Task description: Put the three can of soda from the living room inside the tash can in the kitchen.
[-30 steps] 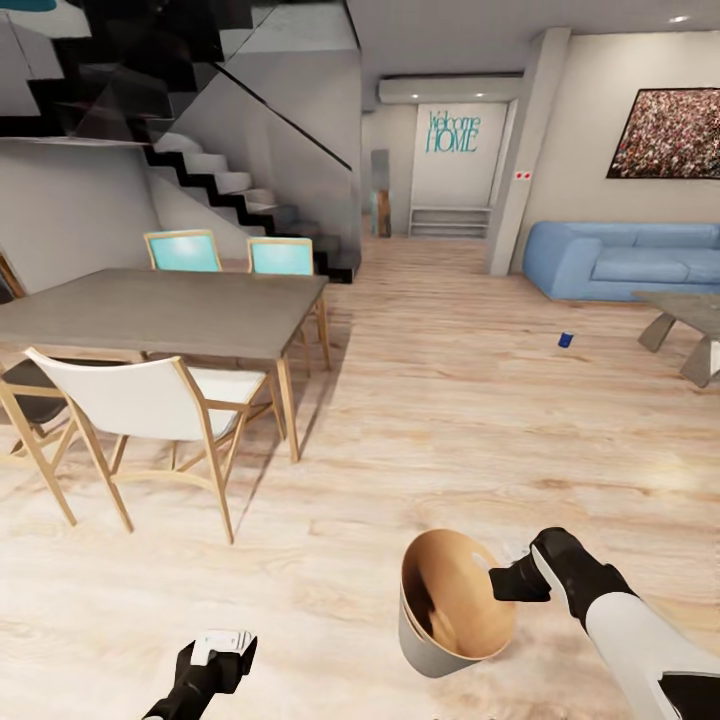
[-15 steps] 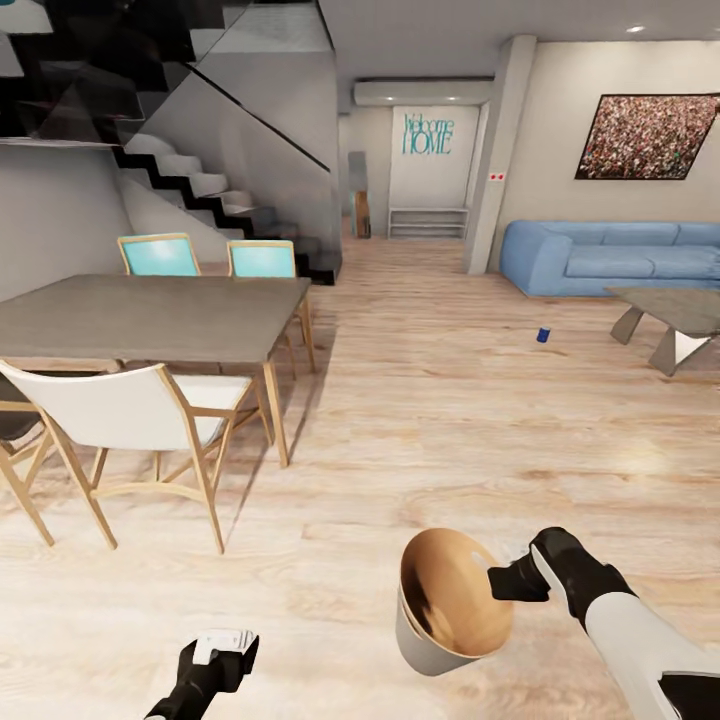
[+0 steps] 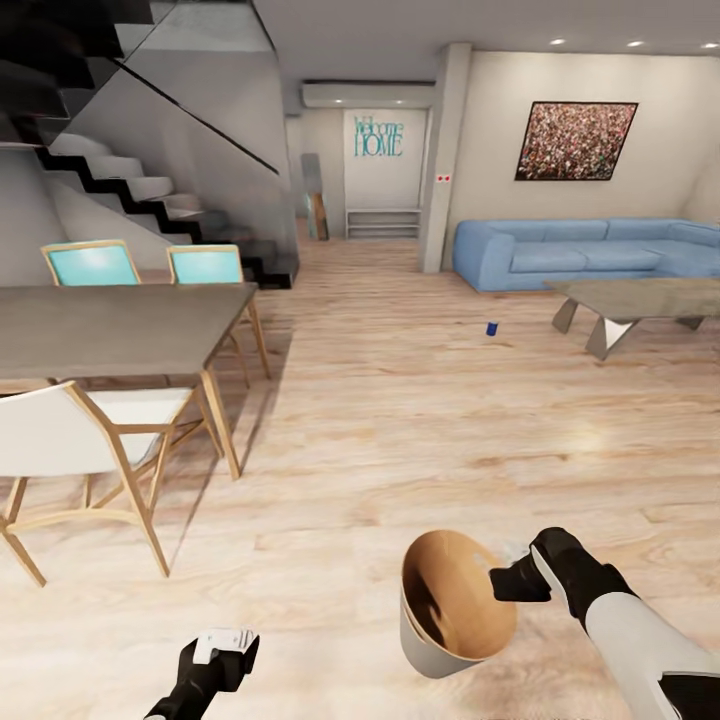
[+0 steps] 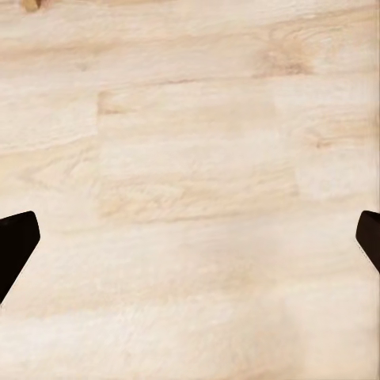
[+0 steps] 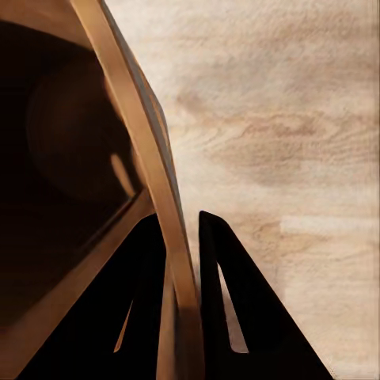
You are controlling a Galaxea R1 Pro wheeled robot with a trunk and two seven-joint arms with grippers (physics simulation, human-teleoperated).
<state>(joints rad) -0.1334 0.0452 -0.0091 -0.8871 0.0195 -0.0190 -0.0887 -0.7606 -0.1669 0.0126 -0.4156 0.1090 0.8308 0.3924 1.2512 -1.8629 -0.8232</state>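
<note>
On the left there's a dining table with chairs, and the left gripper hangs low over bare wood floor, fingers spread wide with nothing in them. Further right, the right gripper pinches the rim of the bucket, one finger inside the wall and one outside, bucket tilted off the floor. A dark blue can sits on the floor well ahead, near the sofa and low table. My worry: that thin rim pinch could slip while driving and the bucket would swing or drop
</note>
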